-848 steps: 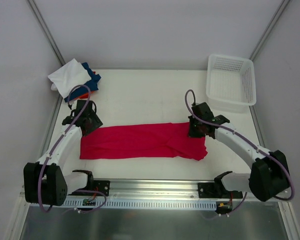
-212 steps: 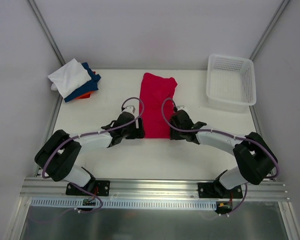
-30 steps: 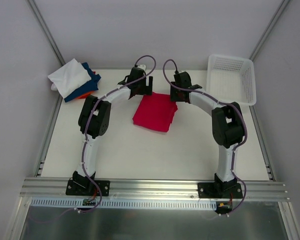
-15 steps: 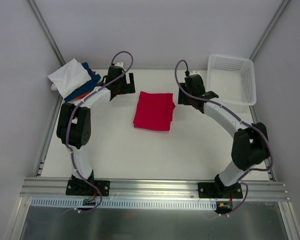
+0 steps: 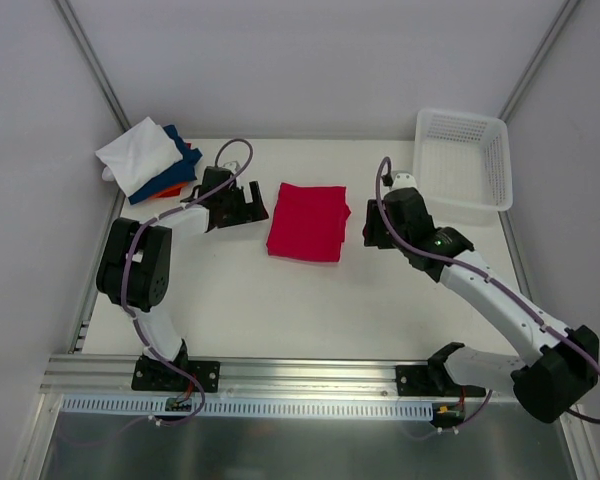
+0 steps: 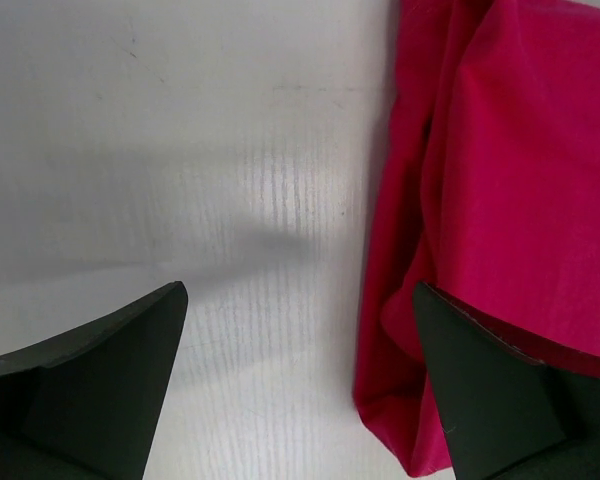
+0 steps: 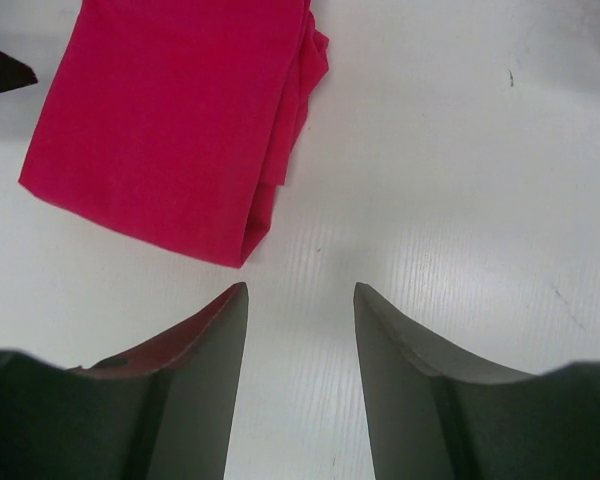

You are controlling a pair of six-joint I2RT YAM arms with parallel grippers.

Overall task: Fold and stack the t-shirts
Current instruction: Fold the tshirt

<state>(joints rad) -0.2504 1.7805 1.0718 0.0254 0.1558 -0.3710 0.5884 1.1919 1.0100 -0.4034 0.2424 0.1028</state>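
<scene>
Top view: fixed above and behind my bases (image 5: pixel 175 372), angled down over the whole table (image 5: pixel 280 290), distant.
Left wrist view: close, facing down past my left fingers (image 6: pixel 90 390).
Right wrist view: slightly farther, facing down past my right fingers (image 7: pixel 180 390).
Shared by all three: the red t-shirt (image 5: pixel 309 221), left wrist catching only its edge.

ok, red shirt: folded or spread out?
Folded: the red t-shirt lies as a compact rectangle, stacked layer edges visible along one side.

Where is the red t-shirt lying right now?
In the overhead view the folded red t-shirt lies flat near the far middle of the table, between the left fingers and the right fingers, with the white basket further right.
</scene>
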